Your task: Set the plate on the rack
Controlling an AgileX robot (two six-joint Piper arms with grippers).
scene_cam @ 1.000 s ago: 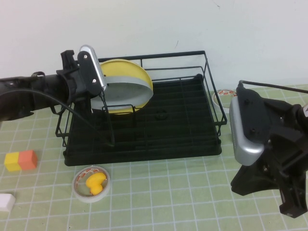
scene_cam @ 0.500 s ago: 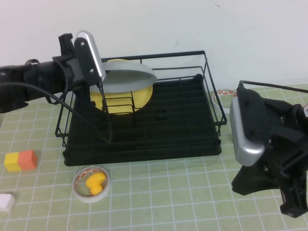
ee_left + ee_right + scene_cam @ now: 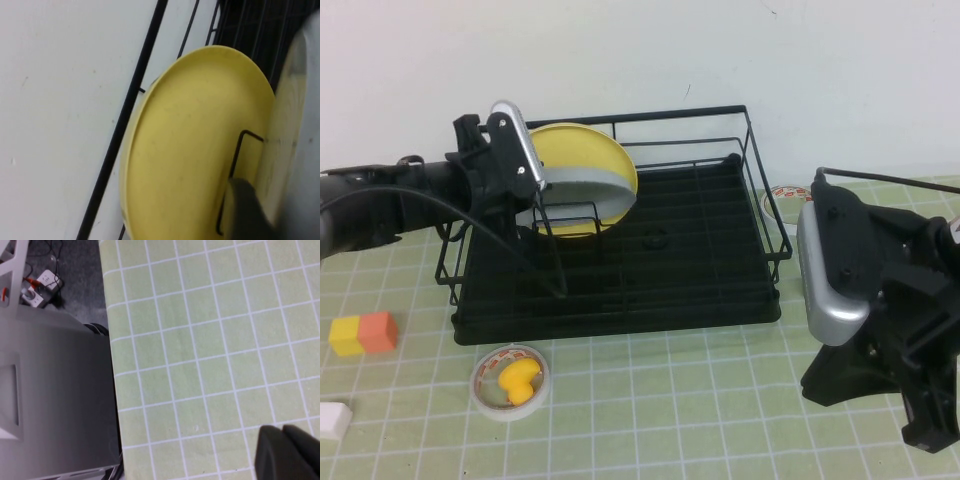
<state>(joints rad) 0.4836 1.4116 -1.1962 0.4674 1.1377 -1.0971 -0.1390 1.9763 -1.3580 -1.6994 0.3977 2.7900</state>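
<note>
Since half a second ago we have tipped the large round light-grey plate (image 3: 582, 188) a little more upright in the black wire dish rack (image 3: 620, 225), just in front of the yellow round plate (image 3: 582, 150).

Our left gripper (image 3: 525, 205) sits at the rack's left end, opening around the grey rim; our right gripper (image 3: 287, 450), pressed together and empty, hangs parked over the green grid mat (image 3: 210, 340). We should seat the smooth, scuffed rim squarely between the thin upright wire dividers (image 3: 232, 165) before letting go completely, since hard glossy edges slide on bare wire.
</note>
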